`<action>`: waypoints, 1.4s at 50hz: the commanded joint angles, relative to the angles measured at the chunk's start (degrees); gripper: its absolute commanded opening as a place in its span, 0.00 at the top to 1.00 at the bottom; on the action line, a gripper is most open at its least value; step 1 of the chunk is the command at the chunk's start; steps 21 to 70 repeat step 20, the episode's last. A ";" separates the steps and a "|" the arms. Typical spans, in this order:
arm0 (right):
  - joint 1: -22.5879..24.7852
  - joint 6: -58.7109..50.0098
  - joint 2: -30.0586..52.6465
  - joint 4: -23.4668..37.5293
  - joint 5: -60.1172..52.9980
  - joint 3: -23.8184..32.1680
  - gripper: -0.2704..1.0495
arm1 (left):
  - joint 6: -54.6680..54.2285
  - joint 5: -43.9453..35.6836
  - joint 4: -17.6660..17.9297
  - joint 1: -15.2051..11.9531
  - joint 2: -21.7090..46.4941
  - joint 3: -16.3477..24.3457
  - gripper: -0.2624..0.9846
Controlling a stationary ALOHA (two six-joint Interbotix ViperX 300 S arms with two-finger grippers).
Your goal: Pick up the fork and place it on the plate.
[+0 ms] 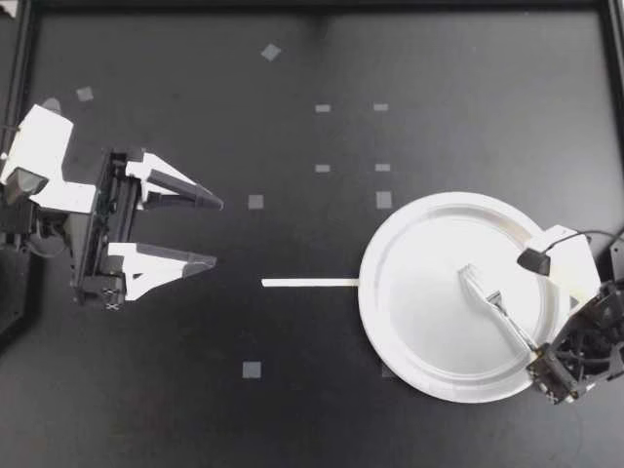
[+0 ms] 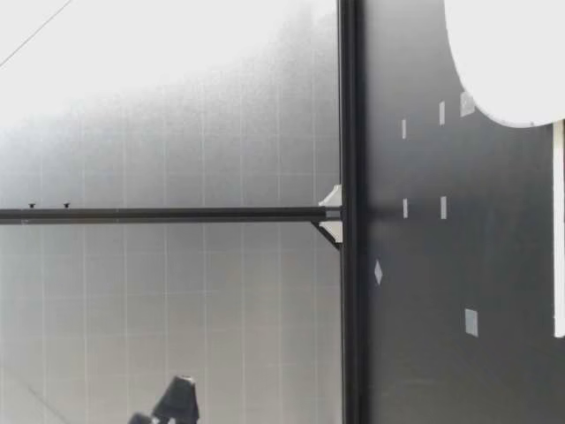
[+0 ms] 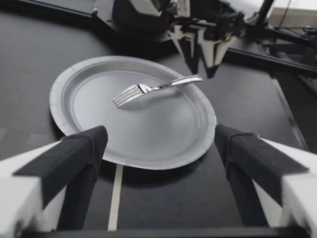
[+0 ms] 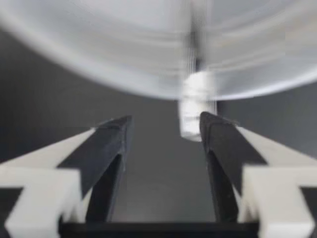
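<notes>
Top view first: the fork (image 1: 497, 304) lies inside the plate (image 1: 409, 234). Its tines are near the middle and its handle runs out slantwise toward the rim, straight at my right gripper (image 1: 544, 361). That is the relation to watch: the fork's long axis points into that gripper, so I judge any pull-back should go along that line. My left gripper (image 1: 210, 232) is spread wide, well apart from the plate across the table, with a white strip (image 1: 310, 283) between them. My right gripper's fingertips are hard to make out from above.

Low view: only an edge of the plate (image 2: 503, 53), the strip (image 2: 558, 230) and my left gripper's dark fingertips show. No fork is visible here.

Left wrist view: between the parted fingers of my left gripper (image 3: 161, 144) I see the plate (image 3: 148, 153) ahead. The fork (image 3: 153, 89) has its tines down on the plate and its handle slants up toward my right gripper (image 3: 204, 62), which hangs just over the handle's end. I cannot tell from here whether they touch.

Right wrist view: my right gripper (image 4: 166, 124) has its fingers apart. The blurred handle end (image 4: 197, 101) sits just ahead of them, close against one finger and clear of the other, so nothing is pinched. The plate's rim (image 4: 99, 49) is a smear beyond it.
</notes>
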State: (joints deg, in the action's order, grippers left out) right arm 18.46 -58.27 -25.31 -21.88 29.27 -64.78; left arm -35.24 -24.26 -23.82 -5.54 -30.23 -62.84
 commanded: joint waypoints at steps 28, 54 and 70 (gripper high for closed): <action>-3.25 -2.81 -21.45 10.11 -23.73 1.05 0.38 | -0.53 -7.82 -0.09 -0.18 -1.67 1.14 0.11; -3.25 -2.81 -21.45 10.11 -23.73 1.05 0.38 | -0.53 -7.82 -0.09 -0.18 -1.67 1.14 0.11; -3.25 -2.81 -21.45 10.11 -23.73 1.05 0.38 | -0.53 -7.82 -0.09 -0.18 -1.67 1.14 0.11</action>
